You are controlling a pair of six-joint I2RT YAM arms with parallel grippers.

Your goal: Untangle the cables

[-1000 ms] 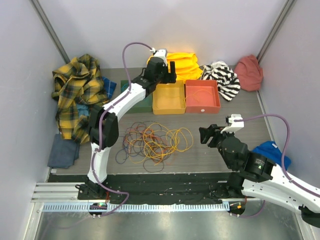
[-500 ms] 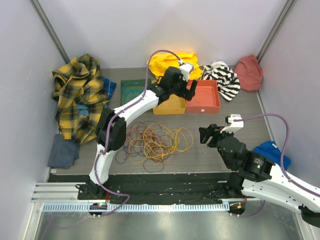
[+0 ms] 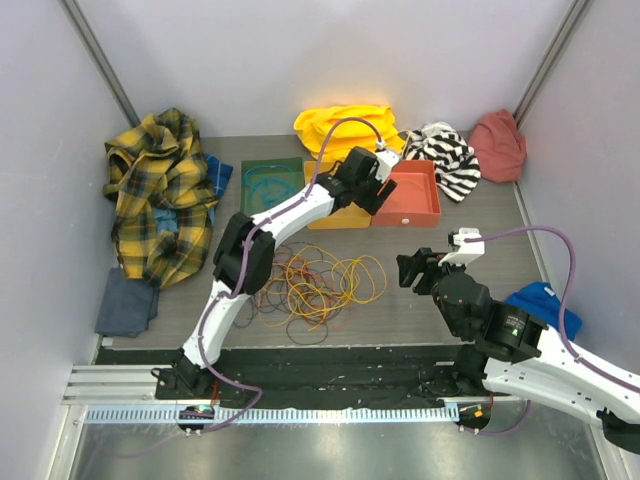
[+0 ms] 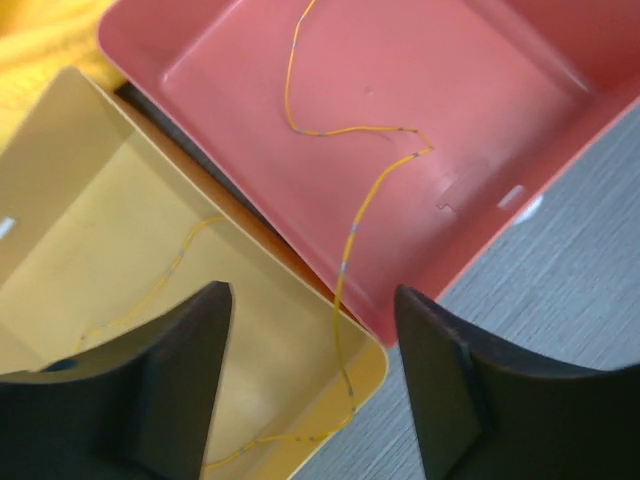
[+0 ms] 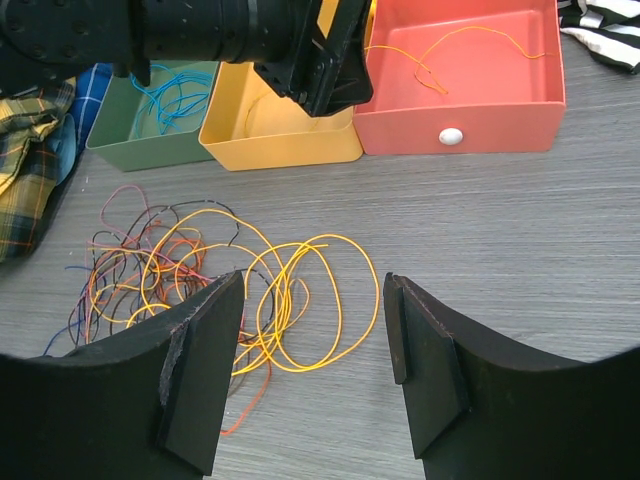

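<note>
on the far left a checked shirt [image 3: 155, 190] is heaped by the wall, so there is little room to move there. next comes the green tray [image 3: 244, 188] with a teal cable [image 3: 268, 182] in it; we think that one is sorted. in front of the trays, in the middle of the table [image 3: 495, 215], lie the cables [image 3: 310, 280]: yellow, orange, red and dark loops all mixed in one bunch. we judge that most of the job is not done yet.

the left claw [image 4: 312, 295] hangs over the spot where the yellow tray [image 4: 60, 130] meets the red tray [image 4: 420, 90]. its two fingers stand wide apart and hold nothing. under it a thin yellow cable [image 4: 350, 129] lies in the red tray, crosses the walls and drops into the yellow tray, so we think it is only half put away. those walls sit close under the fingers and could get bumped.

right of the bunch the table is bare, which is good room for pulling loops out. there the right claw [image 5: 312, 285] hovers high, spread wide, gripping nothing. behind it a striped cloth [image 3: 445, 155] crowds the red tray's corner.
</note>
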